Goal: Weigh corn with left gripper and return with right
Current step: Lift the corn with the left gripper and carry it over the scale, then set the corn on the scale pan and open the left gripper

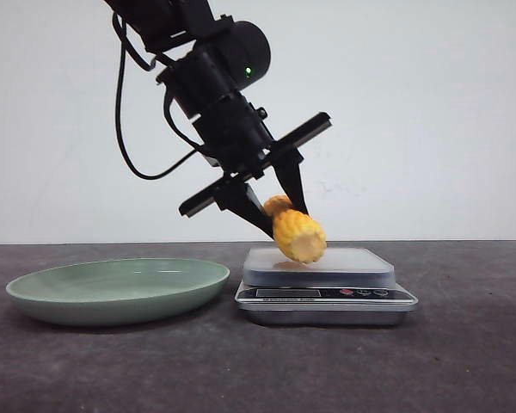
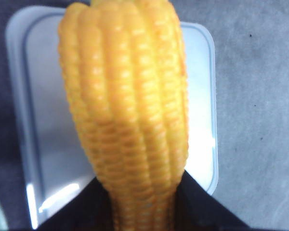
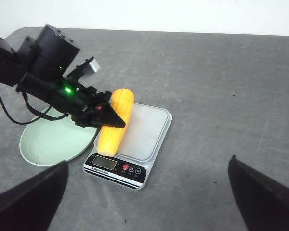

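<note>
Pinching the one corn around its middle, my left gripper slanted down from my raised arm, the cob's pale cut end hanging just above the single scale beneath my fingers. Beyond it, on the side away from my other arm, sat one green plate. My right gripper's fingers stood spread wide, holding nothing, well apart from the scale.

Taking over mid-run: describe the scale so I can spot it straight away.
On the dark table, right of the green plate, sits the scale. It's a low silver box with a pale platform and front buttons, directly under the corn held in the left gripper.
</note>
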You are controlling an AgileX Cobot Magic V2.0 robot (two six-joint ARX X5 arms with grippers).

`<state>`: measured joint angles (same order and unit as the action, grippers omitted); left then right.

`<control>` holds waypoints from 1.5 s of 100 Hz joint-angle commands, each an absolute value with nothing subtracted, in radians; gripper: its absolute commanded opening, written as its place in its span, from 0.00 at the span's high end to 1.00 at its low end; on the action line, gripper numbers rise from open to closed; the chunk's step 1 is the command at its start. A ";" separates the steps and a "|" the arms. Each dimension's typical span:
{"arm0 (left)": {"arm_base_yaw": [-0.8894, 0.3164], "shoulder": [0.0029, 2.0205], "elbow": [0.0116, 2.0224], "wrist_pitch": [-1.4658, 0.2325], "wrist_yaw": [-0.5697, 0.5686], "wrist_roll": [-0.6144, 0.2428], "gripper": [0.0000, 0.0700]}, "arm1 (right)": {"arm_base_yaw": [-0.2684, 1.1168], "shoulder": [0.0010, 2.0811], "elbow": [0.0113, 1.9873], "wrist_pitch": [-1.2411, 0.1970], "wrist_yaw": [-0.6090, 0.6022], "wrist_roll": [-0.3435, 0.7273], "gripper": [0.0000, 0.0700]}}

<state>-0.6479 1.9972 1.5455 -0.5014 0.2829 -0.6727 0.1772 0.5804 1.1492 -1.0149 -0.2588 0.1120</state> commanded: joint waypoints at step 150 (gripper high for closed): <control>-0.658 2.049 1.827 -0.781 0.203 -0.508 0.00 | 0.181 0.587 1.157 -0.988 -0.251 0.096 0.04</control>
<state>-0.6521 2.0300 1.7676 -0.7486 0.2317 -0.5652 0.1772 0.5804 1.1488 -1.0004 -0.2565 0.1043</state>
